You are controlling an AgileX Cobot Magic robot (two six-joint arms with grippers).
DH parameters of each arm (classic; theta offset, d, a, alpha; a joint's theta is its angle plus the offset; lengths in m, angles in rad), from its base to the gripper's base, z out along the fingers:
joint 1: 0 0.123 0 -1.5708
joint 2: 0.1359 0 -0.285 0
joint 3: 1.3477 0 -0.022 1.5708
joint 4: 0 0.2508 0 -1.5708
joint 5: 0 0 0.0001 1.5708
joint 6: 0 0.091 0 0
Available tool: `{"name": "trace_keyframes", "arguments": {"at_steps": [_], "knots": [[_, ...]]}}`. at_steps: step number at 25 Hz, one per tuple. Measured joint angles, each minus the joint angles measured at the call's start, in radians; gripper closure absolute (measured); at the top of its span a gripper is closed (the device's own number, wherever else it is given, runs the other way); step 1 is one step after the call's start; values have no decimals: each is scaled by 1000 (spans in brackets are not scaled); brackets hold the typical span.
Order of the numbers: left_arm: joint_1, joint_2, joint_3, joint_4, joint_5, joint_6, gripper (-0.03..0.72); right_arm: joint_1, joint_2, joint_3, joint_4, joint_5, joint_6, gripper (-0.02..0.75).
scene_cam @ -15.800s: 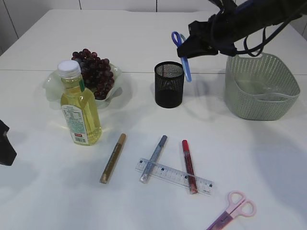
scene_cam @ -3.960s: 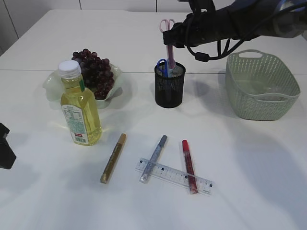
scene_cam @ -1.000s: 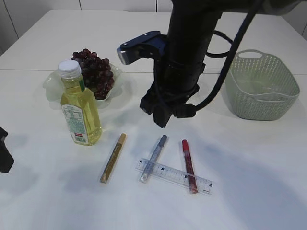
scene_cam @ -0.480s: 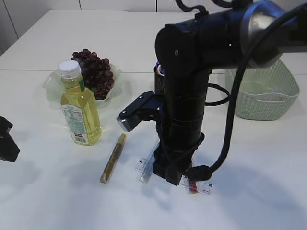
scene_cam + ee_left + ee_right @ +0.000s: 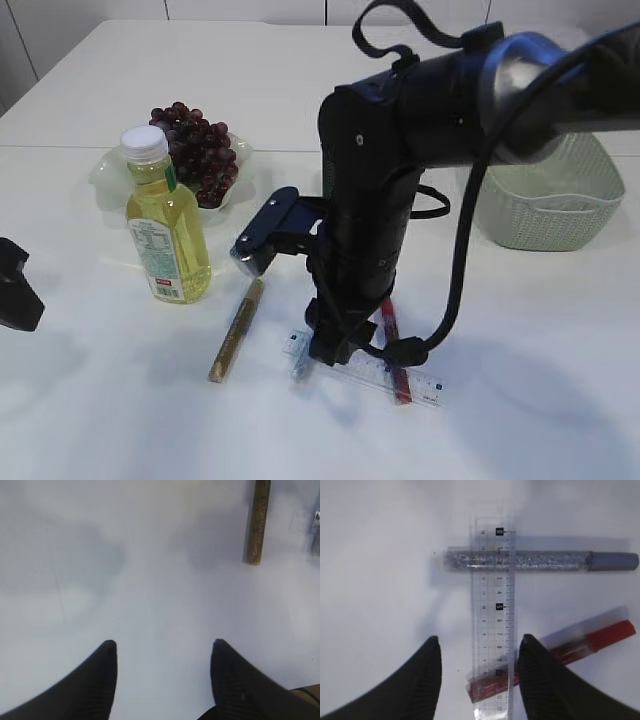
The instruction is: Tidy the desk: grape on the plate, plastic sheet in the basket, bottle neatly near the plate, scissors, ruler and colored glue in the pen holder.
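My right gripper (image 5: pixel 480 639) stands open low over the clear ruler (image 5: pixel 495 605), whose near end lies between the fingers, closer to the right one. The ruler lies across a silver glitter glue (image 5: pixel 520 560) and a red glue (image 5: pixel 600 635). A gold glue (image 5: pixel 237 328) lies to the left, also at the top of the left wrist view (image 5: pixel 257 522). My left gripper (image 5: pixel 164 642) is open over bare table at the far left. The grapes (image 5: pixel 195 150) sit on the plate (image 5: pixel 105 180), with the bottle (image 5: pixel 165 225) upright in front. The right arm hides the pen holder and scissors. I cannot make out the plastic sheet.
The green basket (image 5: pixel 560 210) stands at the back right, partly behind the right arm. The white table (image 5: pixel 120 420) spreads to the front left and front right of the ruler.
The right arm has swung from the pen holder down to the ruler and glue sticks and now hovers just above them. The left gripper has barely shifted.
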Motion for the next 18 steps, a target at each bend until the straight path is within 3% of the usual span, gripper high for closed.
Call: {"name": "trace_keyframes", "arguments": {"at_steps": [18], "knots": [[0, 0, 0, 0, 4, 2, 253, 0, 82, 0, -48, -68, -4, 262]]}}
